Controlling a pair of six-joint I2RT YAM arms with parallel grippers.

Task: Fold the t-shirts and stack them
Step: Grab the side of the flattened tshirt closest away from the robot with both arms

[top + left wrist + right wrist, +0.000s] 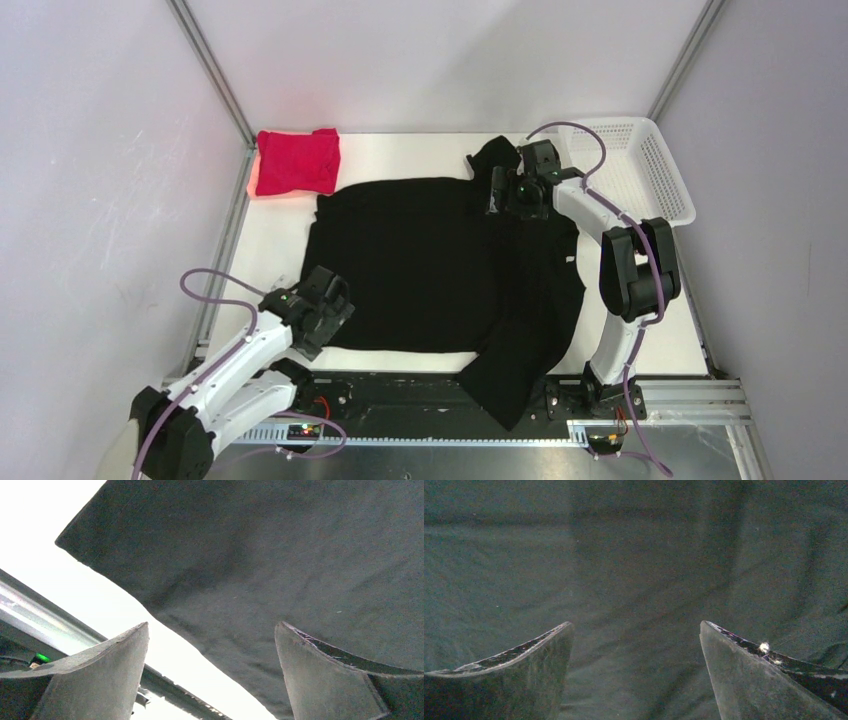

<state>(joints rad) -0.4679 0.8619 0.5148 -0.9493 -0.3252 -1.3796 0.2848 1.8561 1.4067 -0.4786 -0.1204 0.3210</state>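
Note:
The large black t-shirt [430,265] lies spread over the middle of the white table, one part hanging over the near edge. The crimson-red t-shirt [297,160] sits folded at the far left corner. My left gripper [335,305] is open and empty over the shirt's near-left hem; the hem [260,580] crosses between its fingers in the left wrist view. My right gripper [497,190] is open and empty over the shirt's far right part, by a bunched sleeve [493,155]. The right wrist view shows only black cloth [634,580] under the open fingers.
A white plastic mesh basket [650,170] stands at the far right corner. Metal frame posts rise at both far corners. A black rail with cables [400,400] runs along the near edge, and the table edge rail [30,615] shows in the left wrist view.

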